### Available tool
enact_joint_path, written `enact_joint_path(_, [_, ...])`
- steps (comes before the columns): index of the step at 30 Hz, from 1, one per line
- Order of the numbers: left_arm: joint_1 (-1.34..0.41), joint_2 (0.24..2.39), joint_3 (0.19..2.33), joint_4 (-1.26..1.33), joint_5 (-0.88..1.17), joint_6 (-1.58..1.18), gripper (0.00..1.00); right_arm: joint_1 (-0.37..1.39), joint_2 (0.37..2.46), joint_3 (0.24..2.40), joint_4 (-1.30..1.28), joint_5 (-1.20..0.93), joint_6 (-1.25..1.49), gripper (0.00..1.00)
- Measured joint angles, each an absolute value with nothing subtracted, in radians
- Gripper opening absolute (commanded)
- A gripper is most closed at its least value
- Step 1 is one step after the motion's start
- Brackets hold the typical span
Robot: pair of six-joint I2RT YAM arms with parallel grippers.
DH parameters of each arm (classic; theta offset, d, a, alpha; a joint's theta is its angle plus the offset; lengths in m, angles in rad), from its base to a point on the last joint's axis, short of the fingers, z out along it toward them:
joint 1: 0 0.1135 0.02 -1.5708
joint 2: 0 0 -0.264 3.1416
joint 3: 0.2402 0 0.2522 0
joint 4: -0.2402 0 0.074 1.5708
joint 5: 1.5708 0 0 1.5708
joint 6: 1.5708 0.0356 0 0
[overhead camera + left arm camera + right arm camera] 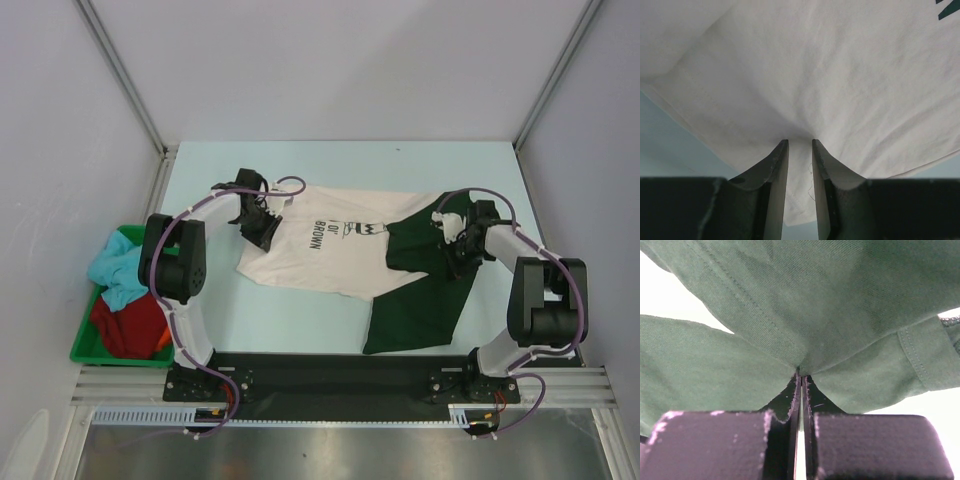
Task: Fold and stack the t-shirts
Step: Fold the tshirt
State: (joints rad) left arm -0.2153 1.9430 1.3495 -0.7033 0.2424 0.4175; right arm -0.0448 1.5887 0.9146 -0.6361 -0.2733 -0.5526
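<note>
While you've got both arms out over the table (300, 170), here's how it sits, biggest stuff first. The cream shirt (330, 265) is spread mostly flat around the middle, turned so the black lettering runs sideways from the top camera. Its left end lies nearly flat under your left arm. The green shirt (415, 300) is on the right. Its upper part is rumpled and lies over the cream shirt's right edge, and the rest trails down toward the near edge of the table. Off the table's left side is a green bin (85, 345) with a blue shirt (115, 270) heaped on top at the far end. A red shirt (130, 325) sits nearer you, and a bit of an orange shirt (163, 345) pokes out at the near right corner. On to the small stuff. Your left gripper (800, 142) is at the cream shirt's far-left corner, and the wrist view shows cream cloth under the two slightly open fingers, with the fabric fanning out from the tips. Your right gripper (801, 375) is at the top of the green shirt. Its fingers are pressed right together with green cloth nipped at the very tips, and the folds all pull in to that one spot.
</note>
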Motion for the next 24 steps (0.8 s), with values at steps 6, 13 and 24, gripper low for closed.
enact_joint_path(6, [-0.215, 1.943, 1.349, -0.697, 0.247, 0.418, 0.3, -0.036, 1.499, 0.915, -0.682, -0.274, -0.553, 0.0])
enact_joint_path(13, [-0.215, 1.944, 1.349, -0.69, 0.251, 0.418, 0.31, 0.021, 1.382, 0.915, -0.756, -0.287, -0.553, 0.0])
enact_joint_path(24, [-0.215, 1.946, 1.349, -0.689, 0.258, 0.418, 0.31, 0.053, 1.378, 0.922, -0.805, -0.311, -0.55, 0.17])
